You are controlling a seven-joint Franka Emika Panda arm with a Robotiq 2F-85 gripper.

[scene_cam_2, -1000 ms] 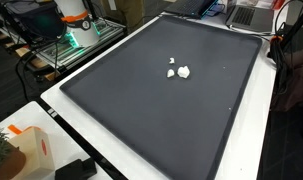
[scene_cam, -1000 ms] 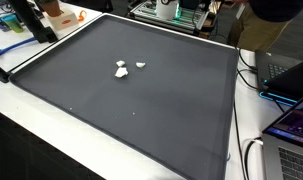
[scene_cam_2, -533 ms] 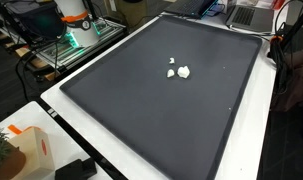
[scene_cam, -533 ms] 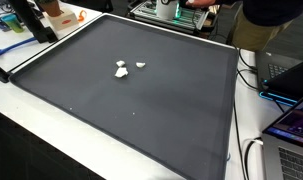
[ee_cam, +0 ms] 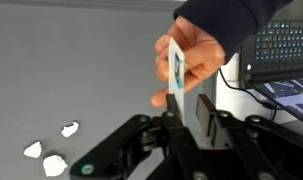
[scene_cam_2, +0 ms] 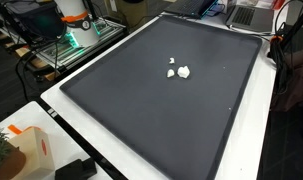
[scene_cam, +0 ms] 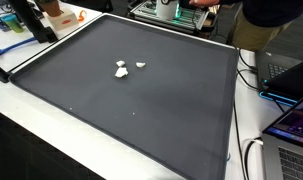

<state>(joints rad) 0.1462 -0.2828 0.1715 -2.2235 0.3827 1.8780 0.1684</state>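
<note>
Large dark grey square mat (scene_cam: 141,115) filling my views, my black gripper (ee_cam: 188,106) at six o'clock in the wrist view, jaws narrow, grip I cannot tell, person's hand (ee_cam: 194,52) at twelve o'clock, holding small white-and-blue card (ee_cam: 177,64) upright, lower edge at the jaws, white crumpled scraps (ee_cam: 53,160) at eight o'clock.

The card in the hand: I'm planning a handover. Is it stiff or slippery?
Probably light: the hand holds the card in a fingertip pinch. It stands straight, so it is likely fairly stiff. Being thin, it may twist in the gripper.
</note>
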